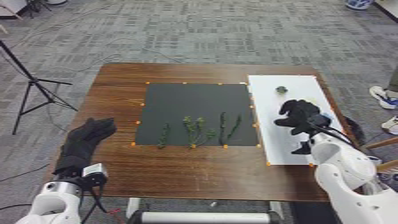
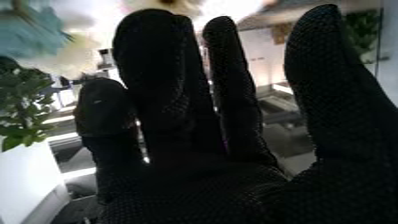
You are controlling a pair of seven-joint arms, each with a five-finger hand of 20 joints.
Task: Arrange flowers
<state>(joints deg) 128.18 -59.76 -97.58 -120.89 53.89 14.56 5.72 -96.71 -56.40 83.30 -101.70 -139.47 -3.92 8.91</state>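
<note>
While a pot [image 1: 359, 4] stands beyond the table [image 1: 178, 175], the right robot hand [image 1: 300, 113] is spread.

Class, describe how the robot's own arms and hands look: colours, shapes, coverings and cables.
The left arm and right arm are smooth, white, rounded segments. Both the left hand and right hand wear black fabric gloves, with a fine, raised texture visible on the right one up close. Thin black cables run by the wrists.

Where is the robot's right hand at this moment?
In the head view, the right hand is at the right, over the white sheet beside the dark mat.
</note>
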